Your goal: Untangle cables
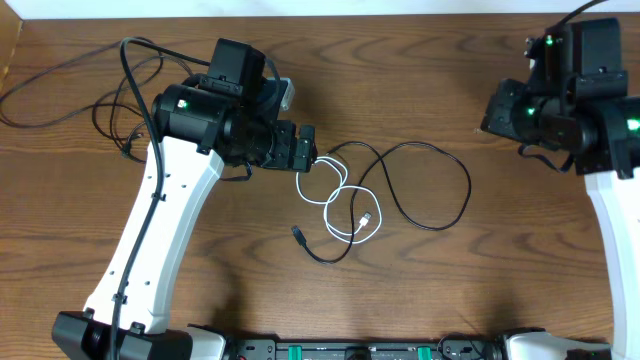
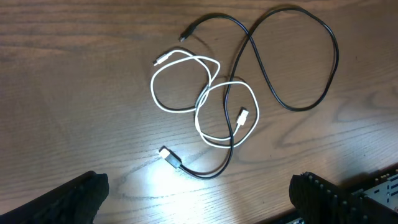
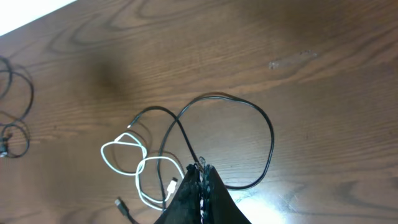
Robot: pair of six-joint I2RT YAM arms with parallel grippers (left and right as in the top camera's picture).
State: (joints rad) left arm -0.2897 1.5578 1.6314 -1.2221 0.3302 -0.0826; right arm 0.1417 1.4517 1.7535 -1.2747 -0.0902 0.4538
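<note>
A white cable point(image 1: 312, 198) lies in loops at the table's middle, crossed with a long black cable point(image 1: 466, 185) that sweeps out in a wide loop to the right. The black cable's plug point(image 2: 169, 155) rests near the white loops point(image 2: 152, 87). My left gripper point(image 1: 306, 150) hovers at the tangle's left edge, open and empty, both fingers point(image 2: 74, 199) far apart. My right gripper point(image 3: 202, 171) is shut on nothing, raised at the far right point(image 1: 520, 112), well away from the black cable point(image 3: 272, 134) and the white one point(image 3: 103, 154). Another thin black cable point(image 3: 30, 96) lies apart at the far left.
The left arm's white link point(image 1: 150, 240) slants across the table's front left. Black wires point(image 1: 60, 118) trail over the back left corner. Arm bases line the front edge point(image 1: 350, 350).
</note>
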